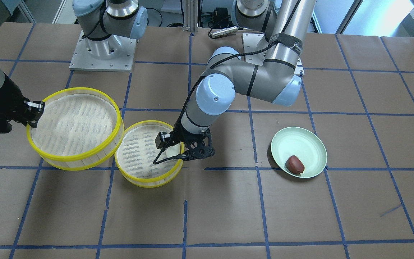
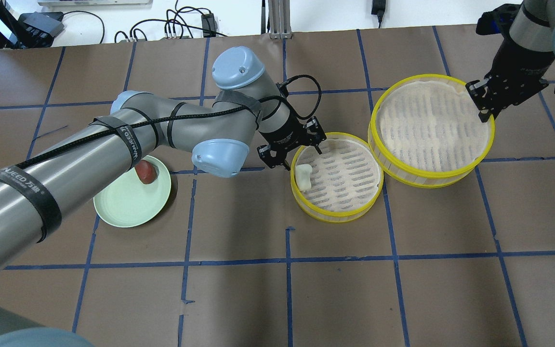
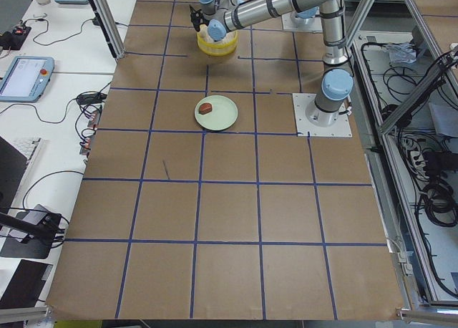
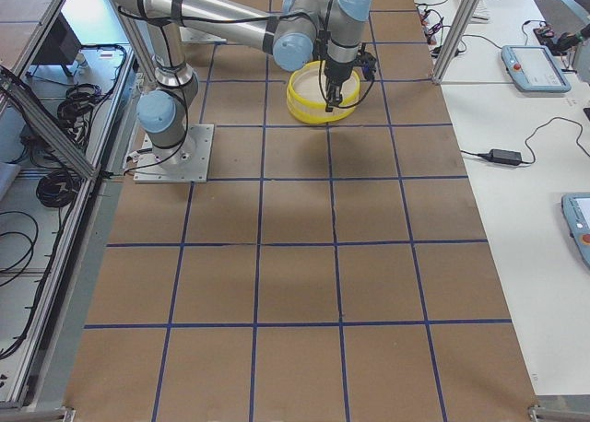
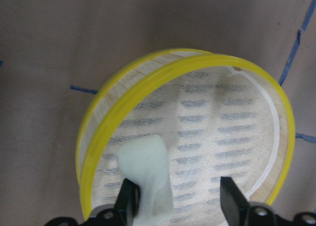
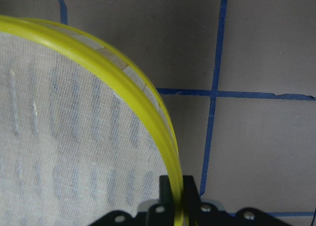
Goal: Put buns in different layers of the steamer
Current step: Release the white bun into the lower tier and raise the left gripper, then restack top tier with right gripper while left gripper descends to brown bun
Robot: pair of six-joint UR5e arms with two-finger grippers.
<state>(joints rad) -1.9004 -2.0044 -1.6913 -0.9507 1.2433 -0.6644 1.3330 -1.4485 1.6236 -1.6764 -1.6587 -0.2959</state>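
The white bun [image 2: 304,176] lies on the mesh floor of the nearer steamer layer [image 2: 337,218], by its left wall. My left gripper [image 2: 298,155] hangs just above it, open. In the left wrist view the bun [image 5: 145,171] sits beside one of the fingers [image 5: 129,199], not pinched. My right gripper [image 2: 482,103] is shut on the yellow rim [image 6: 123,83] of the second steamer layer [image 2: 422,177], which holds nothing and looks raised and tilted beside the first. The reddish-brown bun [image 2: 146,172] lies on the green plate [image 2: 123,212].
The two steamer layers almost touch at their edges in the front-facing view [image 1: 119,144]. The left arm's forearm passes over part of the green plate [image 1: 311,138]. The table is brown paper with blue tape lines. The robot bases stand at the back.
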